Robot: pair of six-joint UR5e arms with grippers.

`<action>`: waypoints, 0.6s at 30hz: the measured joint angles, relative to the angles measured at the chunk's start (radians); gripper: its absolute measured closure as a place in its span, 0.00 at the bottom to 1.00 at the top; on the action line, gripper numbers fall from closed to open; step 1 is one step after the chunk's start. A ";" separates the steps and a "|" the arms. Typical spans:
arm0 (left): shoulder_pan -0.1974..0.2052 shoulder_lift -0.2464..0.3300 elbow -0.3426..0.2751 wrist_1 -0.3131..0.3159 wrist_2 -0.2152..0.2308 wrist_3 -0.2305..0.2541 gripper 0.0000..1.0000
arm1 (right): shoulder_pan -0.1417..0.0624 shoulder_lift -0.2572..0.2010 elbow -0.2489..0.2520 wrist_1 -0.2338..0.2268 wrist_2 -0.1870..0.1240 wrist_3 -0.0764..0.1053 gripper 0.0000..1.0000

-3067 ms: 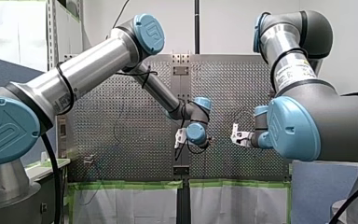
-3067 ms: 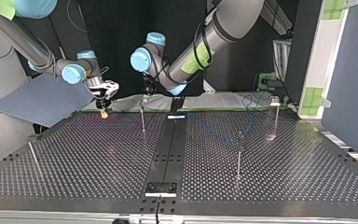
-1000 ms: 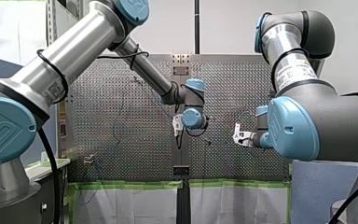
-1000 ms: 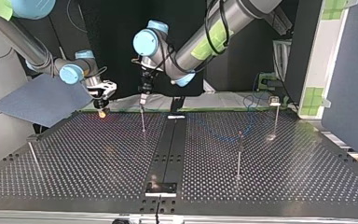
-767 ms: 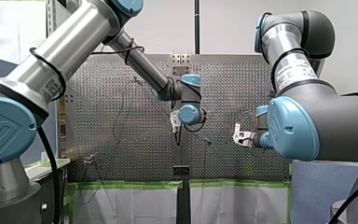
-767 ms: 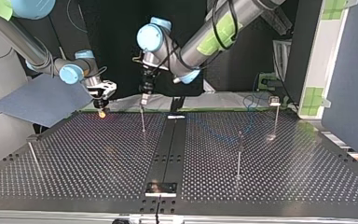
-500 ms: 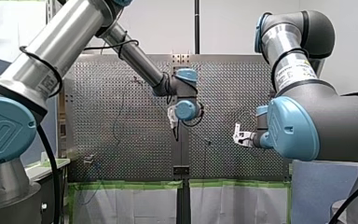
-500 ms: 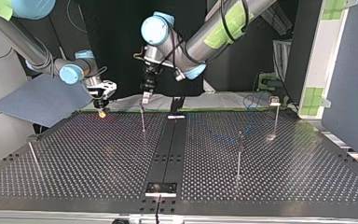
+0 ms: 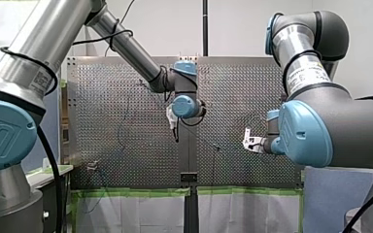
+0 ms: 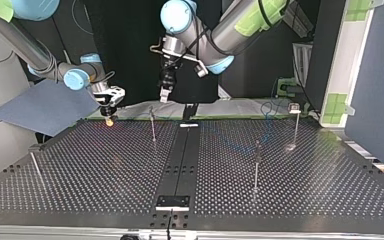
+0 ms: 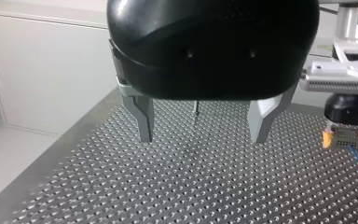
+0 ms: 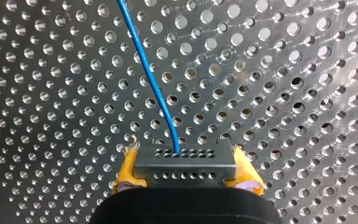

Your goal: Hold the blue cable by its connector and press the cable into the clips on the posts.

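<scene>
In the right wrist view my right gripper (image 12: 185, 179) is shut on a dark multi-hole connector (image 12: 185, 163), gripped between its yellow pads. The blue cable (image 12: 151, 79) runs from the connector away over the perforated plate. In the top view this gripper (image 10: 110, 119) hovers low at the table's far left edge. My left gripper (image 11: 204, 135) is open and empty, raised above the table (image 11: 177, 186). A thin clip post (image 11: 195, 108) stands far ahead of it. In the top view the left gripper (image 10: 165, 95) hangs above and to the right of a post (image 10: 152, 127).
Other thin posts stand on the table: one at the top view's left edge (image 10: 34, 167), one right of the middle (image 10: 256, 165), one at the far right (image 10: 295, 125). A black strip (image 10: 180, 160) runs down the middle. The left wrist view shows the right gripper (image 11: 347, 140) beside mine.
My left arm has lifted off the post near the middle and swung up and to the right in the top view, its gripper still open. The right arm has held still with the connector.
</scene>
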 joint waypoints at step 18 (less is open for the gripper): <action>-0.002 0.171 -0.171 0.036 0.000 -0.040 0.00 | -0.001 0.000 -0.001 0.005 0.003 -0.005 1.00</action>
